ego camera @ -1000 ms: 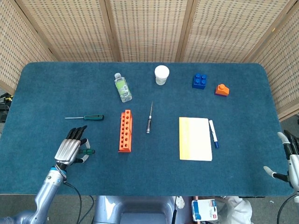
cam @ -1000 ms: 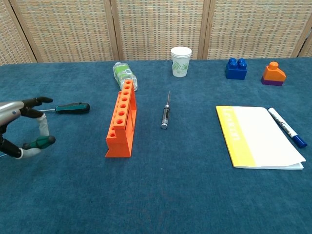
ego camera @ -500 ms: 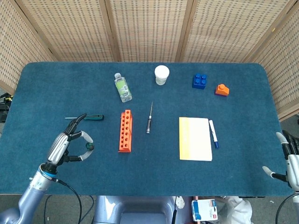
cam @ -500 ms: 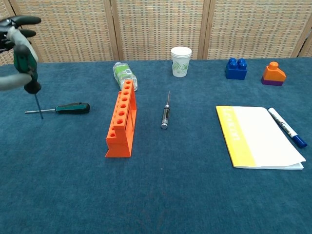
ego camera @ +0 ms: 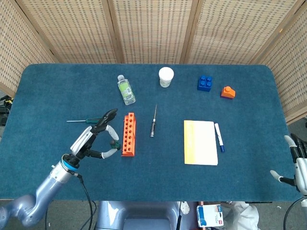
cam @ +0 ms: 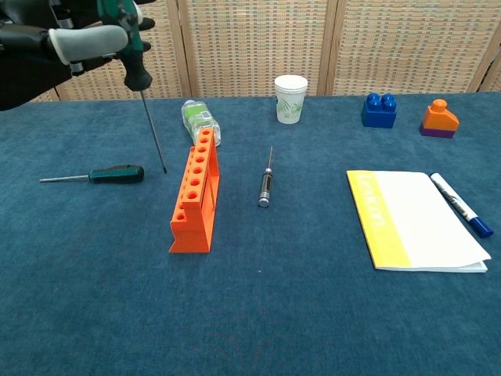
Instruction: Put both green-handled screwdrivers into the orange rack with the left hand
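Screwdriver number one [cam: 145, 94] is up in the left hand [ego camera: 98, 136], fingers clamped on its green handle, tip-down just left of the orange rack [cam: 194, 192], so next it needs lining up over a hole.

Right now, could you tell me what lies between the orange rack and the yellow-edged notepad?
Only the slim black-handled screwdriver lies on the blue cloth between the orange rack and the yellow-edged notepad, clear of both, in the head view.
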Robot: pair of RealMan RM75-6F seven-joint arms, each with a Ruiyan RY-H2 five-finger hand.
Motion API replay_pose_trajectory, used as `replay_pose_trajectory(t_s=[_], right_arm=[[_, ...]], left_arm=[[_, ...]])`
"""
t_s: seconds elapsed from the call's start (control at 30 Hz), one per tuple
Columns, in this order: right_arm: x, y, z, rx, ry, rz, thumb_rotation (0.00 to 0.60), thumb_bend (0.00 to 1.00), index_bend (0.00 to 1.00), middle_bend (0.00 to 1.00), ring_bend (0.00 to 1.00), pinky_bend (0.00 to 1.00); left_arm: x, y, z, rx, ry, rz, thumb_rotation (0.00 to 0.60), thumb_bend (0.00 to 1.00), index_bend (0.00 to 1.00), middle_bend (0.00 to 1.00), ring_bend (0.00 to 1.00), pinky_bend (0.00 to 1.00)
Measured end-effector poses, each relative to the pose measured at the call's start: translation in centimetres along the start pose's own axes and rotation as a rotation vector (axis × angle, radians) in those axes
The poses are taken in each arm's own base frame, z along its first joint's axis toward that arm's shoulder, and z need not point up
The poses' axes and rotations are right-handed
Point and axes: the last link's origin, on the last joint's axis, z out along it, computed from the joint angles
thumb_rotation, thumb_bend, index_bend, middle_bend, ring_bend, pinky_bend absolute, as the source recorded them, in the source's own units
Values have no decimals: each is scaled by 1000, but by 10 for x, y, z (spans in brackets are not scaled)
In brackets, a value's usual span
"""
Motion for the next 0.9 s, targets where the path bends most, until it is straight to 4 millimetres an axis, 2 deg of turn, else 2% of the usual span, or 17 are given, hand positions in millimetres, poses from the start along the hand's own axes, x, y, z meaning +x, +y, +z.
replay_pose_trajectory(t_s=[0.27, 0.9], right_arm=[[1, 2, 2, -8, -3, 8, 600, 0, 0, 0, 0, 0], [1, 5, 4, -17, -11, 15, 600, 0, 0, 0, 0, 0]], left_arm=[[-7, -5, 18, 57, 6, 14, 600, 369, 598, 0, 0, 0], [-7, -22, 31, 130, 11, 9, 600, 369, 598, 0, 0, 0]])
